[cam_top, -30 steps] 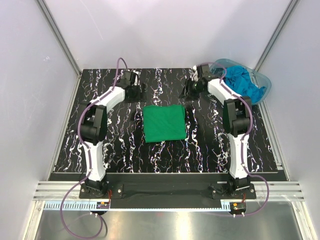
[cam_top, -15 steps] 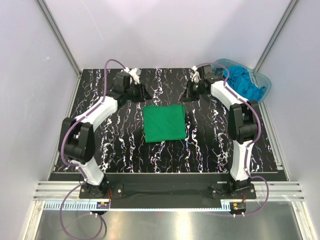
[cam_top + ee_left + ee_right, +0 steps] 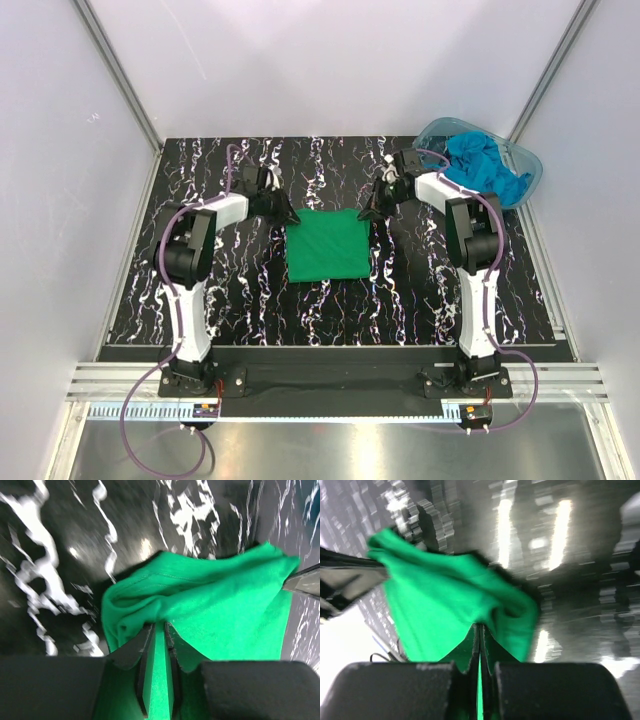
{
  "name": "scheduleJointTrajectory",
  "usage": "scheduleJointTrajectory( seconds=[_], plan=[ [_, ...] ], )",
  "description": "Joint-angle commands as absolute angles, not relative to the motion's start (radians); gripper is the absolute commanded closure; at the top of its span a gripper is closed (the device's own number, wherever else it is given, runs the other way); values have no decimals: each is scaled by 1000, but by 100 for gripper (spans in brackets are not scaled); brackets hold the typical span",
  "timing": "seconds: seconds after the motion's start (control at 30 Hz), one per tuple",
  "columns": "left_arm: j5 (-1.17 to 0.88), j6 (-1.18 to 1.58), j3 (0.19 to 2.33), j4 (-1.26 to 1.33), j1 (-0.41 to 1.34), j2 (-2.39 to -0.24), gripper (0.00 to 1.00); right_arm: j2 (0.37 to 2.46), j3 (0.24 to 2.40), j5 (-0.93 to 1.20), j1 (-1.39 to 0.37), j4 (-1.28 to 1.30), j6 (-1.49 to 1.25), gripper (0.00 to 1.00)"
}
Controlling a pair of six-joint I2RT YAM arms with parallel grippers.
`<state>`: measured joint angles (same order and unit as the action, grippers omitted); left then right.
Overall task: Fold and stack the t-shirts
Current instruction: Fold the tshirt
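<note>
A bright green t-shirt (image 3: 328, 246), folded into a rough square, lies in the middle of the black marbled table. My left gripper (image 3: 290, 217) is at its far left corner and is shut on the green cloth (image 3: 200, 610), which bunches up around the fingers. At the far right corner my right gripper (image 3: 368, 213) is shut on the green cloth (image 3: 445, 605) too, jaws nearly together. Turquoise-blue t-shirts (image 3: 485, 168) lie crumpled in the tub at the back right.
A clear blue-tinted plastic tub (image 3: 528, 160) stands at the table's back right corner against the wall. White walls and aluminium rails enclose the table (image 3: 240, 290) on three sides.
Both grippers came down from the back of the table to the green shirt's far corners and shut on the cloth. The far edge of the shirt is now slightly bunched.
</note>
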<state>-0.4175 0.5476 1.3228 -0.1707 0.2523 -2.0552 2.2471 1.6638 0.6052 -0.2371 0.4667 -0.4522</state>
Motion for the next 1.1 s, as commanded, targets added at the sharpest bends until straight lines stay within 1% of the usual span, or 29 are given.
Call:
scheduleJointTrajectory(
  seconds=[0.0, 0.1, 0.2, 0.23, 0.33, 0.4, 0.5, 0.63, 0.7, 0.73, 0.8, 0.87, 0.9, 1.03, 1.07],
  plan=[
    [-376, 511, 1373, -149, 213, -2080, 81, 2260, 1671, 566, -187, 440, -428, 100],
    [-370, 468, 1385, -193, 196, -2069, 80, 2275, 1716, 522, -163, 515, -355, 100],
    [-391, 428, 1381, -225, 196, -2023, 76, 2266, 1758, 482, -161, 597, -295, 100],
    [-409, 422, 1371, -227, 196, -2008, 70, 2257, 1766, 480, -161, 615, -295, 100],
    [-456, 426, 1333, -238, 202, -1928, 60, 2174, 1758, 489, -182, 643, -290, 100],
    [-480, 433, 1312, -256, 202, -1869, 58, 2111, 1752, 511, -219, 673, -293, 99],
    [-491, 440, 1283, -275, 209, -1781, 56, 2048, 1715, 593, -276, 681, -345, 95],
    [-566, 513, 1163, -243, 216, -1714, 56, 2002, 1612, 734, -359, 595, -439, 93],
    [-649, 566, 1089, -153, 221, -1703, 58, 2000, 1538, 785, -383, 523, -484, 93],
    [-667, 609, 1021, -125, 224, -1698, 62, 2000, 1513, 808, -399, 505, -494, 93],
    [-692, 635, 968, -68, 229, -1698, 64, 2002, 1439, 818, -403, 465, -495, 93],
    [-674, 647, 898, -52, 229, -1697, 65, 1997, 1393, 798, -400, 448, -473, 94],
    [-672, 647, 876, -48, 229, -1700, 65, 2000, 1350, 790, -400, 446, -445, 96],
    [-638, 611, 828, -78, 229, -1733, 66, 2002, 1231, 741, -390, 411, -422, 97],
    [-612, 597, 840, -134, 226, -1746, 67, 1996, 1192, 735, -385, 400, -423, 98]
  ],
)
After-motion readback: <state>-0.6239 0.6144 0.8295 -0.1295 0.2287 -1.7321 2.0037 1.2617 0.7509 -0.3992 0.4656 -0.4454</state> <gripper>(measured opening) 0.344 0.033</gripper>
